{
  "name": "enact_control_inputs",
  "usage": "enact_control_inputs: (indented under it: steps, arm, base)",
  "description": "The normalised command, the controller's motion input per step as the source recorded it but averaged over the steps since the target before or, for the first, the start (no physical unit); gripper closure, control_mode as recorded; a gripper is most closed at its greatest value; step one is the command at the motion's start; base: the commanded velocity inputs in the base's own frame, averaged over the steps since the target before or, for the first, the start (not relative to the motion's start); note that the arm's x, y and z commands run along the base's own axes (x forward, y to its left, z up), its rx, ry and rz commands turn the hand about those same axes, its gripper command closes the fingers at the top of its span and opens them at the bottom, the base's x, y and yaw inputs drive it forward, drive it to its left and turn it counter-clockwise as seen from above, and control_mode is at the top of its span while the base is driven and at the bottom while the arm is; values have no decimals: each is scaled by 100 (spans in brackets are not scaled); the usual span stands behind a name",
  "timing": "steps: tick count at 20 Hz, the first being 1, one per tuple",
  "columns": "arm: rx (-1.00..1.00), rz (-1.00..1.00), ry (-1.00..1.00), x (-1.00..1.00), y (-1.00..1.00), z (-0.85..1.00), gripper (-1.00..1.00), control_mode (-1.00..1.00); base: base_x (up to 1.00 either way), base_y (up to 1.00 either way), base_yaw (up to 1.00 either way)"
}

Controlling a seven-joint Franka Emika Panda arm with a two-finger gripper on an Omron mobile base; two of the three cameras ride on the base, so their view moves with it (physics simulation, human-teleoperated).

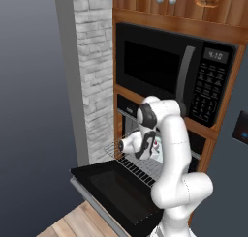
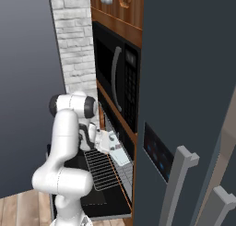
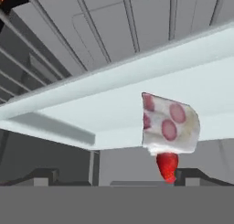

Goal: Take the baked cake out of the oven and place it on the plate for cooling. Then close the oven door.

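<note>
Jaws spread wide and gripping nothing, the gripper (image 3: pixel 116 181) points at the cake (image 3: pixel 169 127), a white slice with red spots and a strawberry, sitting on a pale tray (image 3: pixel 91 113). Tray and cake lie inside the oven (image 1: pixel 145 149), whose oven door (image 1: pixel 116 190) hangs fully open below the microwave (image 1: pixel 169 69).

A wire rack (image 2: pixel 102 169) is sliding out of the open oven (image 1: pixel 145 154), extending forward over the lowered oven door (image 1: pixel 118 190), which is lying flat above the wood plank floor (image 1: pixel 72 224). On the rack, a pale tray (image 2: pixel 119 155) is sitting near the oven mouth. In the hand view, which is rolled over, the tray (image 3: pixel 114 104) is appearing as a flat whitish slab, with a cake (image 3: pixel 169 129) resting directly against its surface: a white slice dotted with red rounds and carrying a strawberry at its far end. Further rack bars (image 3: pixel 55 40) are running along the grey oven walls beyond the tray.
</note>
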Motion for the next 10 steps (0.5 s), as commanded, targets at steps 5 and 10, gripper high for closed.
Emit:
enact_control_inputs:
  steps: [5,10]
  arm:
    - [0,8,0,34,-5,-28,-100,-100]
    - [0,8,1,38,0,-26,-100,-100]
  base:
    - [0,0,0]
    - [0,0,0]
